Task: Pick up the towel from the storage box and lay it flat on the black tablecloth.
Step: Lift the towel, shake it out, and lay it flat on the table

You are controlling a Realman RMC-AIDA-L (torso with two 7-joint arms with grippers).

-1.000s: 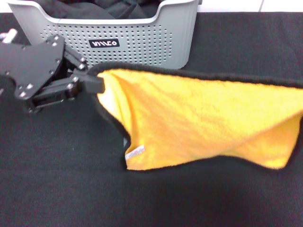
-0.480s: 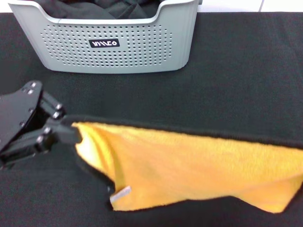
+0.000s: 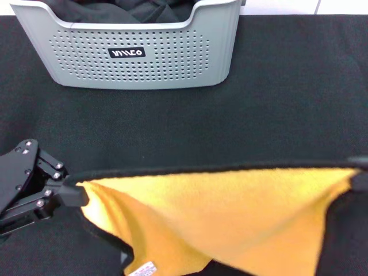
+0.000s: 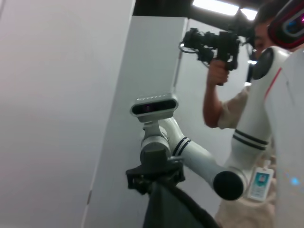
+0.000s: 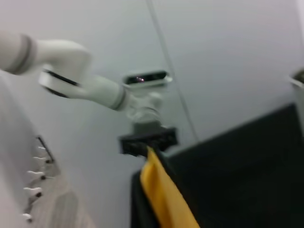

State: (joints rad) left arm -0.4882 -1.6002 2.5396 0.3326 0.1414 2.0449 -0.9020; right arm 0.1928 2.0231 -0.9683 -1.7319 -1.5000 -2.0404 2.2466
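With my left gripper (image 3: 79, 194) and right gripper (image 3: 361, 179) each clamped on a top corner of the towel (image 3: 230, 215), well clear of the storage box (image 3: 138, 52), I keep the edge taut and lower evenly onto the black tablecloth (image 3: 172, 138)

Towel's (image 3: 230, 218) lower part and right claw (image 3: 361, 179) cut off

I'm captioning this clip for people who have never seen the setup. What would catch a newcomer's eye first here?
First the towel, its bright orange-yellow face stretched wide across the near part of the black tablecloth. The left gripper pinches its corner at the left; the right gripper is barely visible at the towel's far corner. Behind stands the storage box, dark fabric still inside.
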